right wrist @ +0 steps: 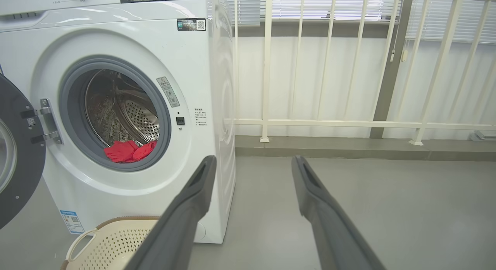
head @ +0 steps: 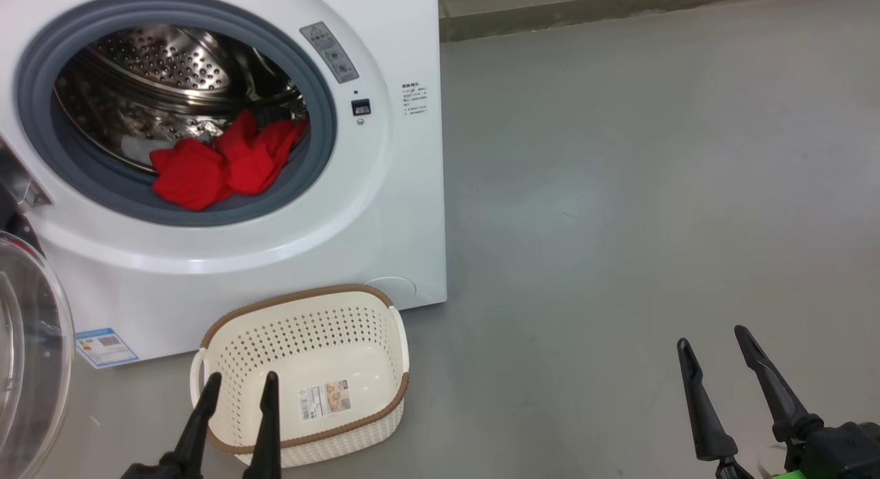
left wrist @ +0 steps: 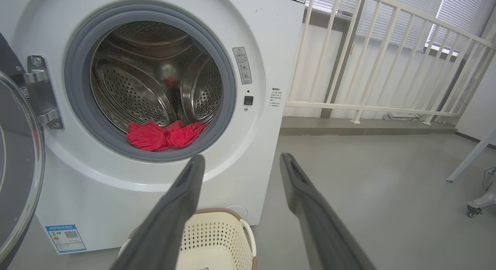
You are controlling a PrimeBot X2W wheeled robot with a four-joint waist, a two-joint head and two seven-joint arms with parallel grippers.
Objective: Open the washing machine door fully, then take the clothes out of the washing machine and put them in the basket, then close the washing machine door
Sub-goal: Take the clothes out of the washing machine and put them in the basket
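Note:
The white washing machine (head: 385,211) stands with its door (head: 31,355) swung out to the left; the glass bowl shows at the left edge. Red clothes (head: 223,161) lie at the front lip of the steel drum, against the grey gasket. The cream basket (head: 309,376) sits empty on the floor in front of the machine. My left gripper (head: 240,386) hangs open over the basket's near-left rim. My right gripper (head: 715,338) is open above bare floor, far right of the basket. The left wrist view shows the clothes (left wrist: 164,135), door (left wrist: 17,173) and basket (left wrist: 217,239).
Grey floor (head: 619,190) stretches to the right of the machine. A white railing (right wrist: 329,122) runs along a low kerb behind it. A wheeled stand's foot (left wrist: 478,204) sits at the far right in the left wrist view.

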